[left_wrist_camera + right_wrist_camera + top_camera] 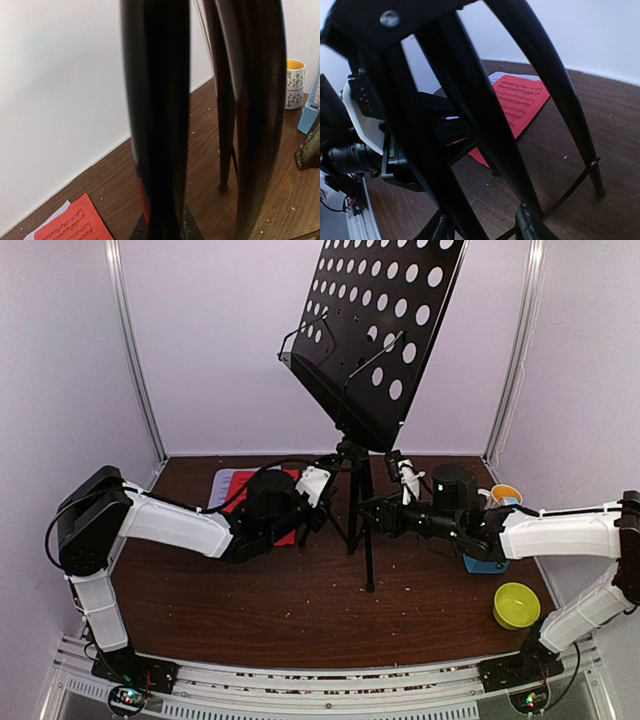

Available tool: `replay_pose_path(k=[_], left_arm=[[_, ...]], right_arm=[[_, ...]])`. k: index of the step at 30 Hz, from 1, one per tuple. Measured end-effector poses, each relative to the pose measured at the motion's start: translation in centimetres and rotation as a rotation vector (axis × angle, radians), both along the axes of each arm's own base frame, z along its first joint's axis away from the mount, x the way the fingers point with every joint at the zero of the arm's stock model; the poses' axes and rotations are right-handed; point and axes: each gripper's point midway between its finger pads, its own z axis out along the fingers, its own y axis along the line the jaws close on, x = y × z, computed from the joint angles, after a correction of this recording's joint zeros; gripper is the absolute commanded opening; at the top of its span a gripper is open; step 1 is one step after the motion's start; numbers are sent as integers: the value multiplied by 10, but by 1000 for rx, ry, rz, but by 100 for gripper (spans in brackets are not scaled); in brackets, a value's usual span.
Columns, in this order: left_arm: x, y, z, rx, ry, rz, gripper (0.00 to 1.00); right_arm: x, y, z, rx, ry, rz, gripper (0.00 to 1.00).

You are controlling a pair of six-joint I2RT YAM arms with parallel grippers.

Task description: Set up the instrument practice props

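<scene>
The black perforated music stand [385, 330] stands upright mid-table on its tripod legs [362, 530]. My left gripper [322, 508] is at the left legs; in the left wrist view a thick black leg [155, 100] fills the narrow jaws, which look shut on it. My right gripper [372, 515] is at the legs from the right, its fingers [530, 225] apart with a leg [465, 220] between them. The red sheet [520, 102] lies flat on the white sheet [502, 76] at the back left, partly under my left arm. The blue metronome [487, 562] sits under my right forearm.
A white mug with a yellow inside [505, 494] stands at the back right, also in the left wrist view [295, 82]. A small yellow bowl [516, 605] sits at the front right. White walls close the back and sides.
</scene>
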Motion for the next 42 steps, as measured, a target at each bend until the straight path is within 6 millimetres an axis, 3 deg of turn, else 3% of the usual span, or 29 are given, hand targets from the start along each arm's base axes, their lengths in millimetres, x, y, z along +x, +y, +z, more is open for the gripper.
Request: replay_pose_path(k=[5, 10, 31, 35, 40, 42], left_arm=[[0, 0, 0, 2, 2, -1, 0], [-6, -1, 2, 15, 3, -15, 0], [-49, 3, -7, 8, 27, -119, 0], [-44, 6, -7, -1, 32, -97, 0], [-17, 12, -6, -14, 30, -18, 0], [-8, 17, -6, -22, 33, 3, 5]], right_arm=[[-4, 3, 3, 11, 11, 2, 12], [-13, 2, 4, -39, -20, 30, 0], [-44, -26, -5, -192, 16, 119, 0], [-35, -23, -6, -191, 0, 124, 0], [0, -11, -3, -202, -22, 94, 0], [12, -5, -1, -212, -38, 90, 0]])
